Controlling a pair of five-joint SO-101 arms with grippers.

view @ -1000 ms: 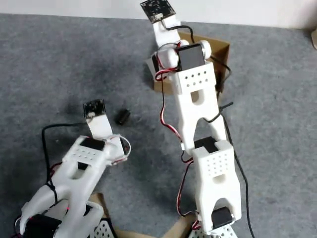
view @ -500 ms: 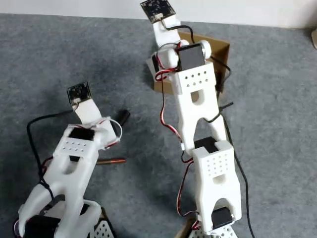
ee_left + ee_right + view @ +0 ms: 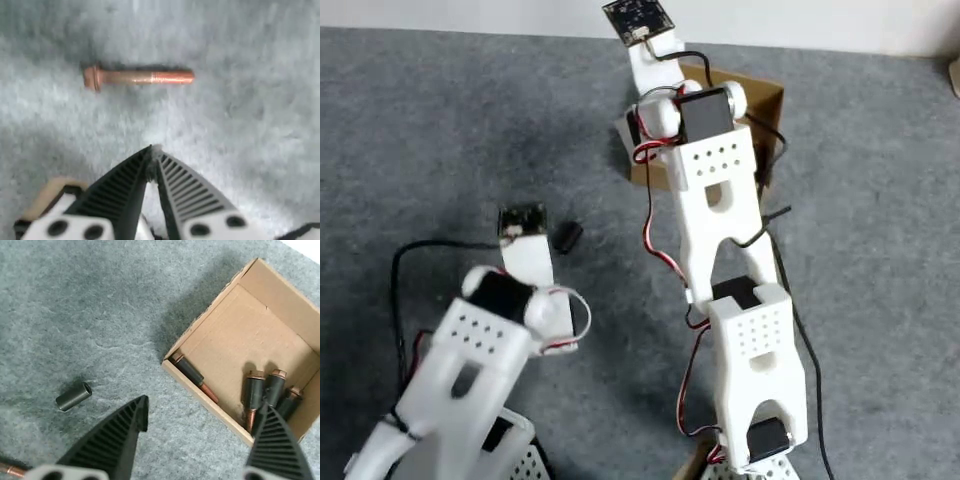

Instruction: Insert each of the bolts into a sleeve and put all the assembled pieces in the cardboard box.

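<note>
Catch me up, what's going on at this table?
Bolt-and-sleeve assembly, nearly done. Four assembled pieces lie in the cardboard box. One loose bolt and one empty sleeve lie apart on the grey mat. The left gripper is shut and empty near the bolt; the right gripper hangs open by the box.

The left arm [image 3: 475, 340], lower left, and the right arm [image 3: 720, 190], centre, were white plastic with perforated covers, black servos [image 3: 705, 112] and red and black cables [image 3: 647, 228]. Ribbed black fingers [image 3: 120, 190] had white screwed bases.
</note>
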